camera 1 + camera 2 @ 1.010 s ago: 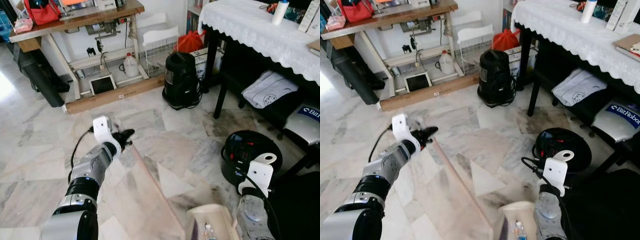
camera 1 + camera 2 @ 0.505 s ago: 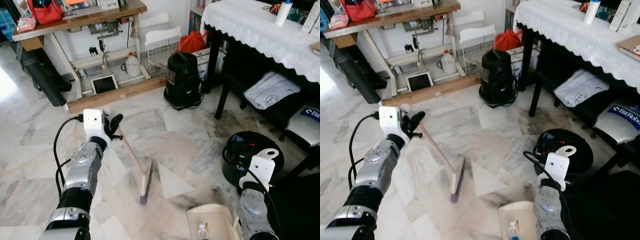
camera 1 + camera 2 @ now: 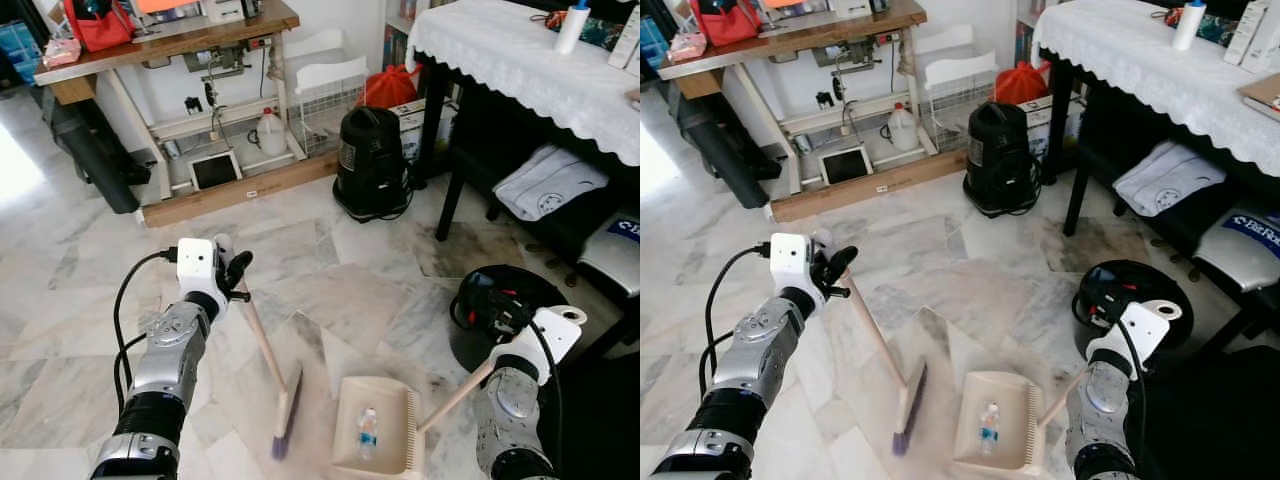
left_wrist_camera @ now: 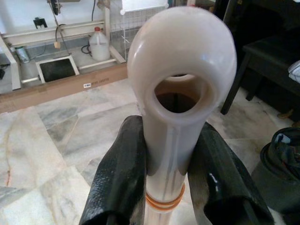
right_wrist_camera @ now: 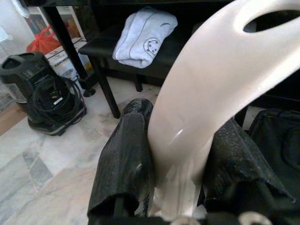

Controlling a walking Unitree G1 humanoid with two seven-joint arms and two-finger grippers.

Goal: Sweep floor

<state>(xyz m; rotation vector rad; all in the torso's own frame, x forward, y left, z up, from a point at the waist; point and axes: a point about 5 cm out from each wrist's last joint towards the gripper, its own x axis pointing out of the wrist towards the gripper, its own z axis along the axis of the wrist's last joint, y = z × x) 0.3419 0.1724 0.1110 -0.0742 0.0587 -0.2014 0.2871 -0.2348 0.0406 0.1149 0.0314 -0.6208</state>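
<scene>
While the left pincer (image 3: 236, 272) grips the broom (image 3: 268, 355), the right pincer (image 5: 180, 154) clamps the dustpan (image 3: 372, 425) handle — bare marble floor (image 3: 330, 260) between broom and table (image 3: 520, 70).

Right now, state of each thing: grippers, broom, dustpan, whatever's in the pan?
left gripper: shut on the broom handle, near its top end.
right gripper: shut on the dustpan handle.
broom: tilted, head down on the floor beside the dustpan.
dustpan: flat on the marble floor, handle angled up to the right gripper.
small bottle: lying inside the dustpan.
</scene>
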